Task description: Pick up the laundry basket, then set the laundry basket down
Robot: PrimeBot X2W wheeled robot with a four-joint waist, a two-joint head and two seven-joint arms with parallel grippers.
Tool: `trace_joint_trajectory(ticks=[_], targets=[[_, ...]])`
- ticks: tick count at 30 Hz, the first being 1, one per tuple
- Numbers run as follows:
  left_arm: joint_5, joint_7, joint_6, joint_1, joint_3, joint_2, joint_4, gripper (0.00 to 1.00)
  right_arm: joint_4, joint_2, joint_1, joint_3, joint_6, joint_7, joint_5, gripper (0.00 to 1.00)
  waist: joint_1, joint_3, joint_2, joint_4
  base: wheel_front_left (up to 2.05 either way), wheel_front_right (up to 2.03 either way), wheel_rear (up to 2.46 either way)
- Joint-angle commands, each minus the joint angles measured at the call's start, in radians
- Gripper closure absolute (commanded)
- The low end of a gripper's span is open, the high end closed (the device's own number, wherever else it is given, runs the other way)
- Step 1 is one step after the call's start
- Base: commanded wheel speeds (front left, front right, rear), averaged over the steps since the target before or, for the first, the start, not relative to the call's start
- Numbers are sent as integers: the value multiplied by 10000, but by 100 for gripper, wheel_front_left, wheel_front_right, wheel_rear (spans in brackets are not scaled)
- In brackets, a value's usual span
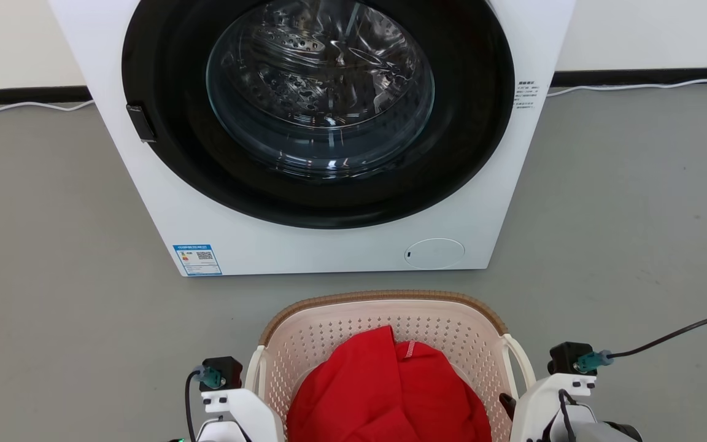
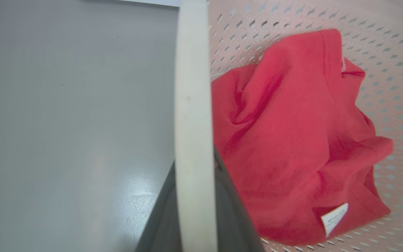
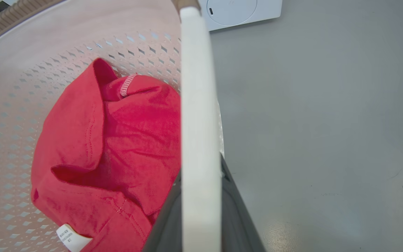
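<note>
Arms flank the laundry basket (image 1: 384, 298), the left gripper (image 2: 194, 157) pinching its left handle (image 2: 192, 87), the right gripper (image 3: 200, 164) its right handle (image 3: 198, 105).

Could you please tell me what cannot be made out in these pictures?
- Head view: laundry basket's near half and underside, cut off by the bottom edge.
- Wrist views: left hand and right hand fingertips, hidden behind white handles.
- Head view: washer sticker print, too small.
- Left wrist view: garment tag print, blurred.
</note>
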Motion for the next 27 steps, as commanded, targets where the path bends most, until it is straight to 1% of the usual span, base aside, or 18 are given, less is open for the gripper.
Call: trace_joint_trajectory(ticks=[1,17,27], targets=[[-76,-42,24,-164,254,367,-293,100,-109,-184,-175,72,87,-158,107,100,0,15,0,-13,0,0,0],[-130,87,227,-143,162,546,-837,100,-159,-235,-344,67,87,-273,147,100,0,297,0,-74,0,0,0],[-160,-10,327,-292,173,759,-1245,100,-333,-271,-584,45,87,-544,153,100,0,835,0,-129,0,0,0]])
